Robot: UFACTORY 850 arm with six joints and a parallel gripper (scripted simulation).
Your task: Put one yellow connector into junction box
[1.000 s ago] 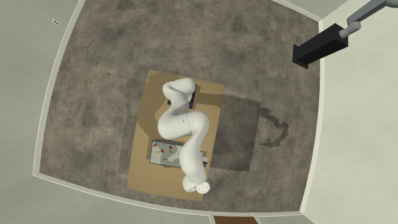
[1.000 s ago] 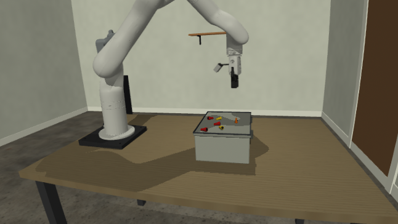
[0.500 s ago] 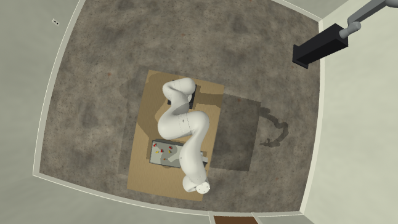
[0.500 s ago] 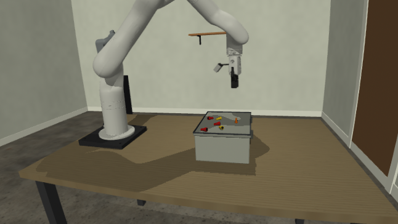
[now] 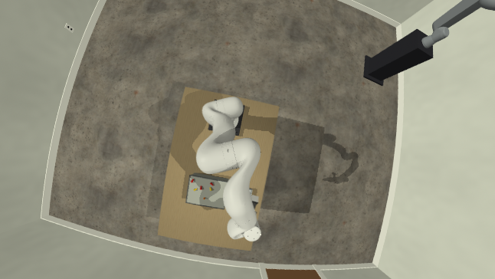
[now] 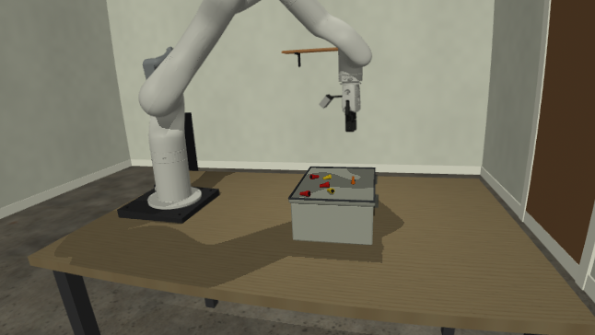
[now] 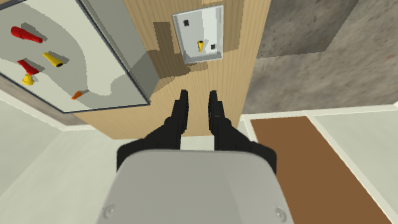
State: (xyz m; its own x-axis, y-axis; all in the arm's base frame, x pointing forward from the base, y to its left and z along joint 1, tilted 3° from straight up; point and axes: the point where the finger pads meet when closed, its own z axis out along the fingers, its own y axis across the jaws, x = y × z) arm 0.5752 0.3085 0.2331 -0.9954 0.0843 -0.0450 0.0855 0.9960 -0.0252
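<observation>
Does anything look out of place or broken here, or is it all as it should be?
Nothing stands out as odd. The case stands upright, with loose connectors scattered on its lid, as the task describes. One yellow connector lies inside the steel box, where one belongs. I see no visible damage.
</observation>
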